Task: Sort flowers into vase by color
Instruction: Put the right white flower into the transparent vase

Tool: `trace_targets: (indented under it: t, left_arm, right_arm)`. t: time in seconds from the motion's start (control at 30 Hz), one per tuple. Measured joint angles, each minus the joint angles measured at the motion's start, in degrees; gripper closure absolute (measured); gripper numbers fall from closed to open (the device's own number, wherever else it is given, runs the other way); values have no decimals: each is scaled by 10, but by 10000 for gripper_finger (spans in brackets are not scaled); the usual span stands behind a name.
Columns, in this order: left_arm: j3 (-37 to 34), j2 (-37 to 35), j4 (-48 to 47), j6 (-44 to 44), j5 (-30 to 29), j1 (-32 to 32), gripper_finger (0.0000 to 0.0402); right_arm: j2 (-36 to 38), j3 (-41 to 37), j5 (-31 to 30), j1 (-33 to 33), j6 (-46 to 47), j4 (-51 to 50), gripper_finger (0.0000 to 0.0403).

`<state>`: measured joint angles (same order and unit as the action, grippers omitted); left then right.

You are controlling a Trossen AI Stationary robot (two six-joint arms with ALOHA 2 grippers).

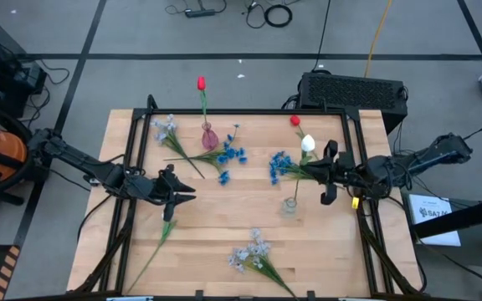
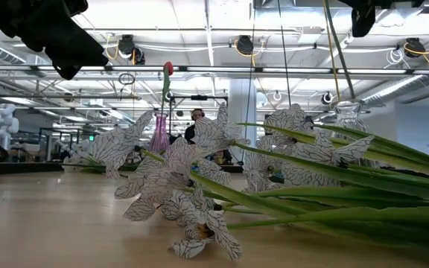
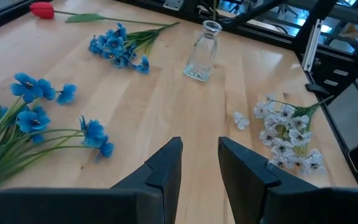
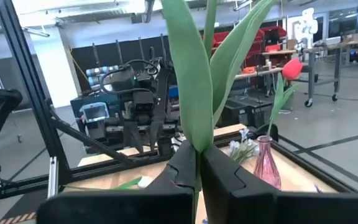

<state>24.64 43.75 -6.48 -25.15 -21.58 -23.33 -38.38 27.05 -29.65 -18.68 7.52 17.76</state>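
At right, above the clear vase (image 1: pixel 289 206): right gripper (image 1: pixel 328 173) clamped shut on the stem of a white tulip (image 1: pixel 308 143), bloom toward the far edge. Left gripper (image 1: pixel 176 191) at left-centre, fingers slightly parted, holding nothing. Pink vase (image 1: pixel 210 136) far centre with one red tulip (image 1: pixel 201 84) in it. Blue sprays (image 1: pixel 231 155) beside it; pale sprays (image 1: pixel 252 251) near edge. Second red bloom (image 1: pixel 294 120), probably a tulip, far right.
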Motion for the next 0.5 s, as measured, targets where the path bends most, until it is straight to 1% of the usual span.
trace_targets:
  t: [0.2,0.37,0.43,0.5]
  left_arm:
    - [0,0,0,0,0,0,290]
    - [0,0,0,0,0,0,290]
    - [0,0,0,0,0,0,290]
    - [0,0,0,0,0,0,290]
  right_arm:
    - [-21,-6,0,0,-2,12,402]
    - [-26,-61,1,-1,-1,78,402]
    - [-25,-85,20,-1,-12,116,402]
    - [-25,-105,30,-2,-19,133,402]
